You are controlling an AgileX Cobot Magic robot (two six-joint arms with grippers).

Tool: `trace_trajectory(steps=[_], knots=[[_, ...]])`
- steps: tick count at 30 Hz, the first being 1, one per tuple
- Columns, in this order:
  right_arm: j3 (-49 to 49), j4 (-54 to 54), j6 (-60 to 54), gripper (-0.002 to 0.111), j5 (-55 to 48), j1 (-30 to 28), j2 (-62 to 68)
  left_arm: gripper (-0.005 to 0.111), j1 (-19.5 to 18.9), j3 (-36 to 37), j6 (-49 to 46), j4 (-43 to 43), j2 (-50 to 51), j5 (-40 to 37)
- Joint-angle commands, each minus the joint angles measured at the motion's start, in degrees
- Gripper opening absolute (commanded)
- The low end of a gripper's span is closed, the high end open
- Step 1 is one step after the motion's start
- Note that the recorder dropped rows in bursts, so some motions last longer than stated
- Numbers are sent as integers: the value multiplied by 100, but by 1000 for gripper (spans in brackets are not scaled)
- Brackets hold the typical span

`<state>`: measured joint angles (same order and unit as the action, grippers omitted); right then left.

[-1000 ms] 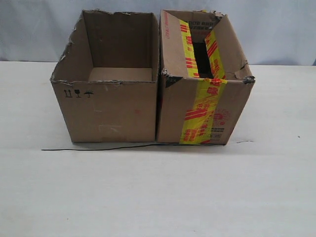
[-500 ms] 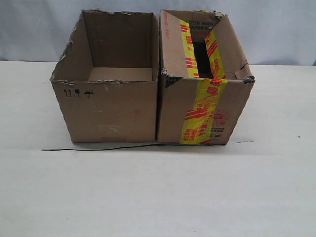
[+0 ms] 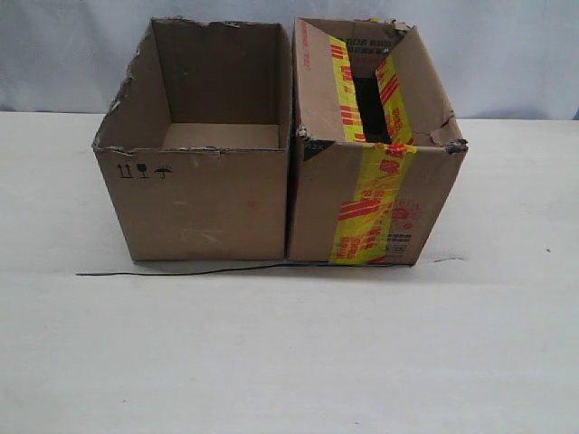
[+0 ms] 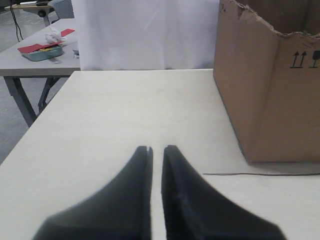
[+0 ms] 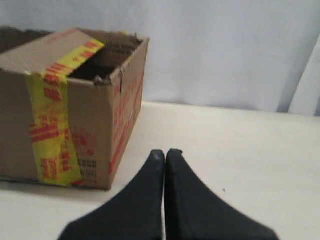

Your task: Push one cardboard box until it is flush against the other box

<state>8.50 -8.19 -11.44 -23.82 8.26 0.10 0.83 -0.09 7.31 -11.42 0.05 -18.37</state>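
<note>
Observing the cardboard box (image 3: 317,208) standing upright on the pale table (image 3: 289,362), on the right side of the exterior view, open top facing up. Noting yellow tape (image 3: 371,203) printed in red running down the front face and over the rim into the opening. Noting red print along one side face in the right wrist view.

Observing the other box (image 3: 204,203) standing just beside it on the left, plain brown, rim ragged, with small black handling symbols (image 3: 143,171) near the upper left corner of the front face. Registering the two neighbouring side walls touching at the rim. Seeing a thin dark seam lower down, so not confirming contact along the whole height. Registering both front faces lining up nearly in one plane.

Noting a thin black wire (image 3: 181,271) lying on the table along the foot of both front faces and extending past the left corner of the other box.

Reading the left gripper (image 4: 156,148) from the left wrist view: fingers drawn together with only a narrow slit between them, gripping nothing, hovering over bare table, well apart from the other box. Reading the right gripper (image 5: 165,151) from the right wrist view: fingertips pressing together, holding nothing, positioned near the printed side of the cardboard box without touching it.

Noting a second table (image 4: 25,62) carrying a teal tray (image 4: 42,52) in the background of the left wrist view.
</note>
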Motion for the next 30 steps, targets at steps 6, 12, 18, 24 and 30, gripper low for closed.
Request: trace_trajectory(steps=[6, 12, 18, 24, 30], knots=[[-850, 906, 982, 0, 438, 588, -10, 0, 45, 9, 25, 50, -5, 77], [-850, 906, 957, 0, 401, 412, -10, 0, 45, 9, 25, 50, -5, 77], [-850, 906, 957, 0, 411, 363, -10, 0, 45, 9, 25, 50, -5, 77], [-850, 906, 957, 0, 411, 363, -10, 0, 45, 9, 25, 50, -5, 77], [-850, 906, 957, 0, 411, 363, -10, 0, 45, 9, 25, 50, -5, 77]])
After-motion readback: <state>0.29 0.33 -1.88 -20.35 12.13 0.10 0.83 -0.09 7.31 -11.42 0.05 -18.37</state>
